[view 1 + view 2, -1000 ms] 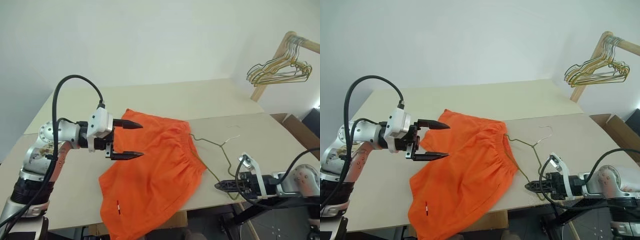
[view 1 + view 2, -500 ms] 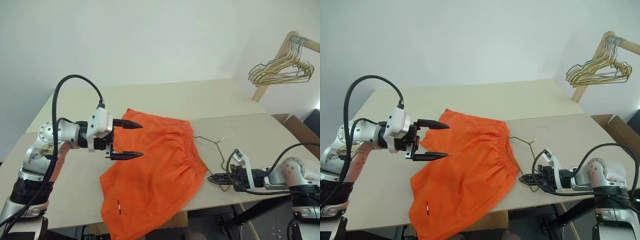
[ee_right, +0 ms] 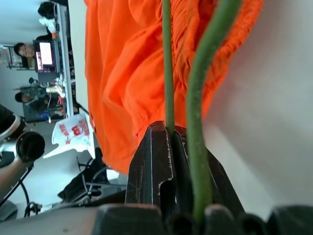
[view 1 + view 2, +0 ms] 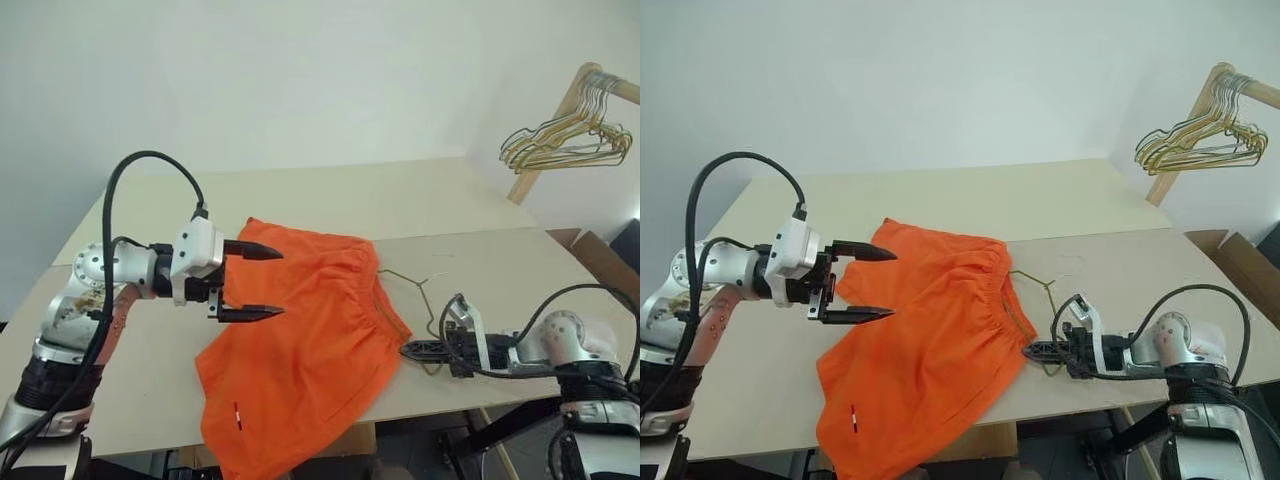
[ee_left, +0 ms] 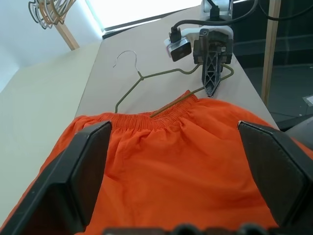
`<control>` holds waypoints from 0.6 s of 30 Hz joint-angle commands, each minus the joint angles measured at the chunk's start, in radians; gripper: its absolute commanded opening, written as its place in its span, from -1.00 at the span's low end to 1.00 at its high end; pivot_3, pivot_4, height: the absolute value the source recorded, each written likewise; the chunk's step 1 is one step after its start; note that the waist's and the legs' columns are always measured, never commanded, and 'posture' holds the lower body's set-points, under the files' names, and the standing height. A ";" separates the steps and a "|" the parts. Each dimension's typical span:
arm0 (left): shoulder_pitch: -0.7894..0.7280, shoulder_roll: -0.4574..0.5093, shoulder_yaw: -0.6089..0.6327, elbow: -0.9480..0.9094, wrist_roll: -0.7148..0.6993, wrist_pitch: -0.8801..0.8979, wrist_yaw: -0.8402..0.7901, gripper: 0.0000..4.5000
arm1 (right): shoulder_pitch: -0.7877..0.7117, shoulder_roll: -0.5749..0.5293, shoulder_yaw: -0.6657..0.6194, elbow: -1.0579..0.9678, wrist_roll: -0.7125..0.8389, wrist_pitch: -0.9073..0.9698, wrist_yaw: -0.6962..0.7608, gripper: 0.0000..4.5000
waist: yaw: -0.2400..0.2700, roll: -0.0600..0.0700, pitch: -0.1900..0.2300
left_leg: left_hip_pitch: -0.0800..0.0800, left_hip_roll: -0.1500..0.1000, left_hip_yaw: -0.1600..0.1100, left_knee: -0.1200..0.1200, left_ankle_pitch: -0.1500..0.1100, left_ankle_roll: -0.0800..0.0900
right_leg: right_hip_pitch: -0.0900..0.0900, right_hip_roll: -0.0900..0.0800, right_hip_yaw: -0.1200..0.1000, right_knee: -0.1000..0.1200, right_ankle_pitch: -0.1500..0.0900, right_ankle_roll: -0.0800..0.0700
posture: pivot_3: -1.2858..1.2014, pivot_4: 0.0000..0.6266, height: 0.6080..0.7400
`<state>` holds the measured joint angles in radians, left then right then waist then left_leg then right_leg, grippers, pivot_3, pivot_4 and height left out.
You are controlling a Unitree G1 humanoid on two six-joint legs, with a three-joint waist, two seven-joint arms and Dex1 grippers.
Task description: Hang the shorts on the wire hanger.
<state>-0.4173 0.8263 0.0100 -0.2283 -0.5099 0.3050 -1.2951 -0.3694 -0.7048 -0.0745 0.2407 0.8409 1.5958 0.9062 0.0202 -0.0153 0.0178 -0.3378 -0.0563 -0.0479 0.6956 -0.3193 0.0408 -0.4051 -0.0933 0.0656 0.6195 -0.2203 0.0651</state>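
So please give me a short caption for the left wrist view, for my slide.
Open left gripper above the orange shorts; right gripper holds the wire hanger at the waistband.

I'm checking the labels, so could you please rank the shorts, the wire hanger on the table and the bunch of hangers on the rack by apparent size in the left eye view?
1. shorts
2. wire hanger and bunch of hangers: look alike, and the bunch is farther away, so unranked.

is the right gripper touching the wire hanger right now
Touching. In the right wrist view the right gripper is shut on the wire hanger, whose wire runs between its fingers.
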 commanded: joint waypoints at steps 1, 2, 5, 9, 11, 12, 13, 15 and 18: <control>0.007 0.011 0.027 -0.027 -0.005 -0.019 0.000 0.99 | 0.060 -0.066 0.053 -0.142 0.079 0.018 0.063 -1.00 | 0.001 0.000 0.000 | 0.000 0.000 0.000 0.000 0.000 0.000 | 0.000 0.000 0.000 0.000 0.000 0.000 | 0.09 -1.00 1.00; 0.010 0.010 0.026 -0.029 -0.004 -0.021 0.001 0.99 | 0.083 -0.079 0.059 -0.161 0.087 0.019 0.063 -1.00 | 0.001 0.000 0.000 | 0.000 0.000 0.000 0.000 0.000 0.000 | 0.000 0.000 0.000 0.000 0.000 0.000 | 0.09 -1.00 1.00; 0.010 0.004 0.023 -0.028 -0.003 -0.024 0.002 0.99 | 0.155 -0.109 0.041 -0.197 0.117 0.019 0.056 -1.00 | -0.001 0.000 0.000 | 0.000 0.001 0.000 0.000 0.000 0.000 | 0.001 0.001 0.000 0.000 0.000 0.000 | 0.09 -1.00 1.00; 0.011 -0.003 0.014 -0.027 -0.001 -0.028 0.000 0.99 | 0.235 -0.134 0.005 -0.261 0.183 0.019 0.039 -1.00 | 0.001 -0.001 0.000 | 0.001 0.001 0.000 0.000 0.000 0.000 | 0.001 0.001 0.000 -0.001 0.000 0.000 | 0.08 -1.00 1.00; 0.009 -0.007 0.008 -0.023 0.002 -0.032 -0.004 0.99 | 0.234 -0.123 -0.010 -0.275 0.197 0.019 0.010 -1.00 | -0.002 -0.001 0.000 | 0.001 0.001 0.000 0.000 0.000 0.000 | 0.001 0.001 0.000 -0.001 0.000 0.000 | 0.07 -1.00 1.00; 0.007 -0.009 0.005 -0.021 0.003 -0.033 -0.005 0.99 | 0.221 -0.112 -0.018 -0.267 0.195 0.019 -0.005 -1.00 | -0.005 -0.001 0.000 | 0.001 0.001 0.000 0.000 0.000 0.000 | 0.001 0.001 0.000 -0.001 0.000 0.000 | 0.07 -1.00 1.00; 0.005 -0.011 0.001 -0.019 0.005 -0.036 -0.006 0.99 | 0.191 -0.095 -0.030 -0.244 0.182 0.019 -0.018 -1.00 | -0.007 -0.001 0.001 | 0.001 0.001 0.000 0.000 0.000 0.000 | 0.002 0.001 0.000 -0.001 0.000 0.000 | 0.07 -1.00 1.00; -0.004 -0.011 -0.006 -0.013 0.010 -0.044 -0.014 0.99 | 0.105 -0.063 -0.052 -0.166 0.153 0.005 -0.040 -1.00 | -0.011 -0.001 0.001 | 0.001 0.001 0.000 0.000 0.000 0.000 | 0.002 0.001 0.000 -0.001 0.000 0.000 | 0.07 -1.00 1.00; -0.017 -0.011 -0.011 -0.006 0.013 -0.047 -0.018 0.99 | -0.006 -0.033 -0.037 -0.051 0.105 -0.018 -0.060 -1.00 | -0.010 -0.001 0.001 | 0.001 0.001 0.001 0.000 0.000 0.000 | 0.001 0.002 0.000 -0.001 0.001 -0.001 | 0.07 -1.00 1.00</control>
<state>-0.4122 0.8125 -0.0091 -0.2274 -0.5014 0.2742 -1.3103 -0.3388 -0.7420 -0.0816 0.1531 0.9600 1.5949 0.8504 0.0099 -0.0159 0.0184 -0.3368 -0.0552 -0.0478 0.6953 -0.3192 0.0406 -0.4041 -0.0914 0.0652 0.6187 -0.2197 0.0642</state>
